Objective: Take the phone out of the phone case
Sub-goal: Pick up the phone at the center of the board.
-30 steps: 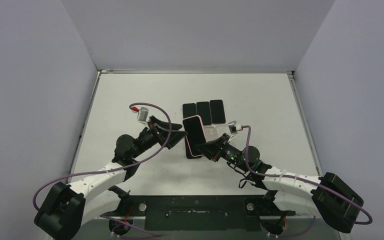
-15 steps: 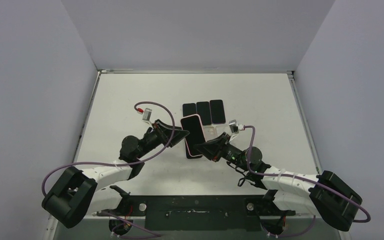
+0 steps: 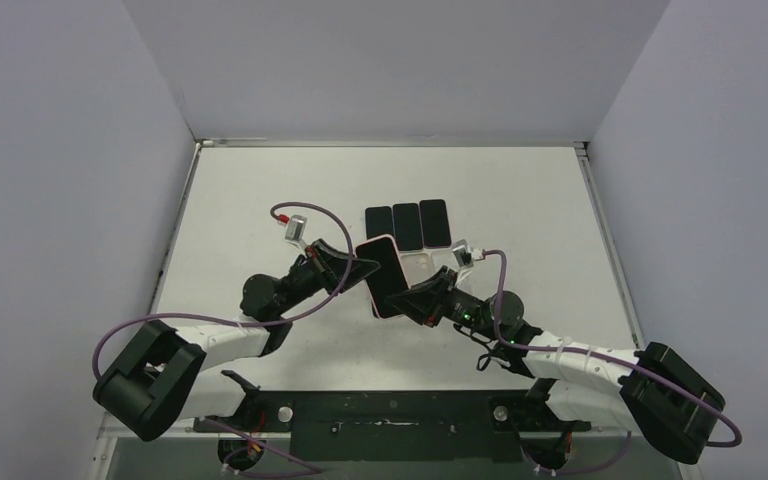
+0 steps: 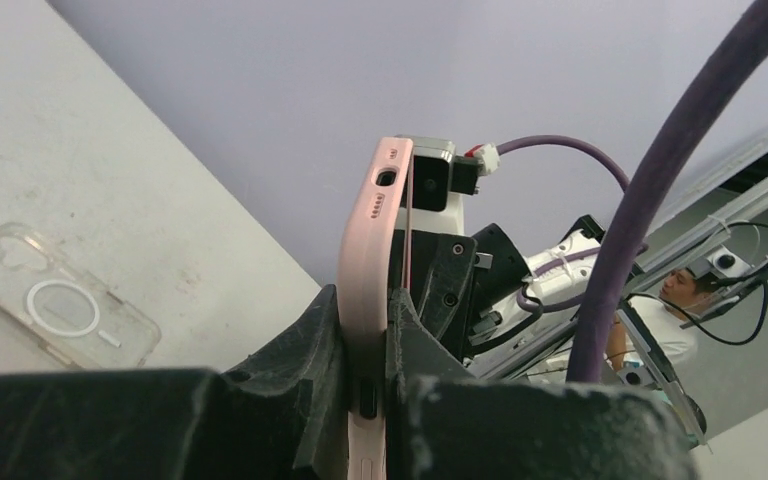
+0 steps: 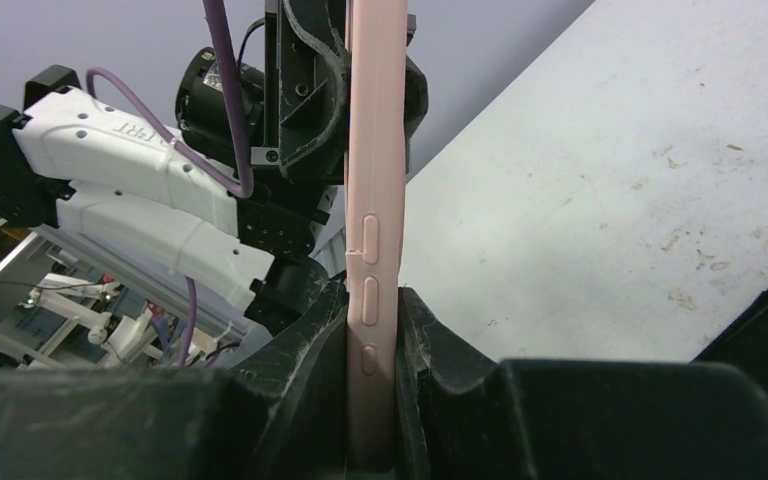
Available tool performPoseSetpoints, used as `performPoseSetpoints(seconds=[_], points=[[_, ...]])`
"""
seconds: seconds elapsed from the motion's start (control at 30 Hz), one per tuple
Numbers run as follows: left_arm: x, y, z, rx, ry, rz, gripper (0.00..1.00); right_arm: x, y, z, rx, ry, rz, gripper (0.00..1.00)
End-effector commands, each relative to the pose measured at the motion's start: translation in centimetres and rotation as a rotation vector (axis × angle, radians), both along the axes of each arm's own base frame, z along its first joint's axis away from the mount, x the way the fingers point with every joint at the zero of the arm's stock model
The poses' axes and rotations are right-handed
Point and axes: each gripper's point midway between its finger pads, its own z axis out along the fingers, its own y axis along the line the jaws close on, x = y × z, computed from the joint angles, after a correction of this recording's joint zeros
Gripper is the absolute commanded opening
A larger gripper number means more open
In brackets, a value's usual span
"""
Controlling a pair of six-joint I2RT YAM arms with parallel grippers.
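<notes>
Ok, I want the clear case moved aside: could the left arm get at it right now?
Probably not. The left gripper is shut on the pink-cased phone, which the right gripper also clamps. The clear case lies on the table nearby, so it would likely reach once it lets go.

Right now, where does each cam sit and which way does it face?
Top external: above and behind the bases, looking down at the table; left arm and right arm meet at the pink cased phone.
Left wrist: looks along the left fingers, clamped on the phone's edge, toward the right arm.
Right wrist: looks along the right fingers, clamped on the same phone, toward the left arm.
Shared: both wrist views show that phone edge-on.
</notes>
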Motion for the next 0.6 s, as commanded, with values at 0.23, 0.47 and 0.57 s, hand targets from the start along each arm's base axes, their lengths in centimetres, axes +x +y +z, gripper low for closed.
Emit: performPoseSetpoints(seconds=[0.23,0.47,0.57], points=[[0.1,1.7,3.3,-0.148,-0.023,0.078,0.0,0.8,-0.5,4.0,0.044,-0.201,-0.078,0.29],[1.5,3.3,3.6,-0.197,0.07,0.215,0.0,0.7,-0.8,3.3,0.04,-0.245,-0.12,0.55],[1.9,4.1,3.7,-0.22,0.106,0.266,0.0,0.5,-0.4,3.0,0.03,-0.251,-0.122,0.57]])
